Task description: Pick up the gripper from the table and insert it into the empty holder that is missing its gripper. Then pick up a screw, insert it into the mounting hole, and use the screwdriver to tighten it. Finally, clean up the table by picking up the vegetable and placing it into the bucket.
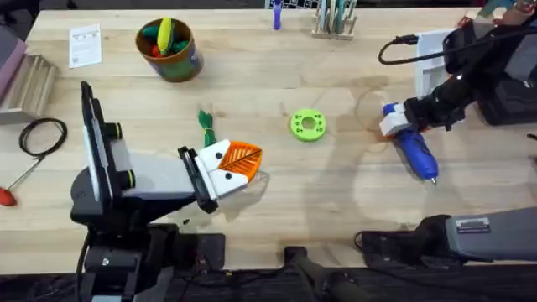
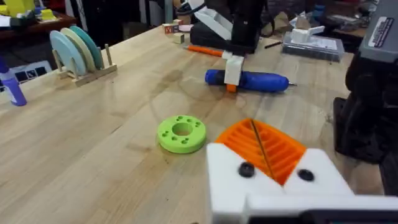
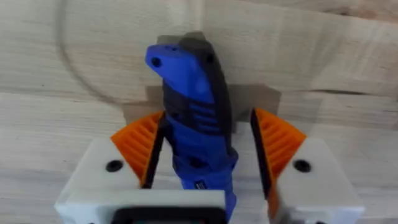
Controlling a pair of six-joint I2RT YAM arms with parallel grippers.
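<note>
My right gripper [image 3: 202, 155] is straddling the chunky blue cylindrical power screwdriver [image 1: 414, 151].

Its orange ribbed pads [image 3: 140, 146] are sitting apart on either side of the tool, which is lying on the pale wooden counter [image 1: 336, 193]. My left gripper [image 1: 231, 164] is pressed together nearby, beside the bright green round disc [image 1: 308, 125].

Screwdriver [image 2: 249, 80] right of green disc [image 2: 181, 133] (apart)

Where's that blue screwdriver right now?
In the overhead view the screwdriver lies on the table's right side, right of the green disc, between the right pincer's fingers.
</note>
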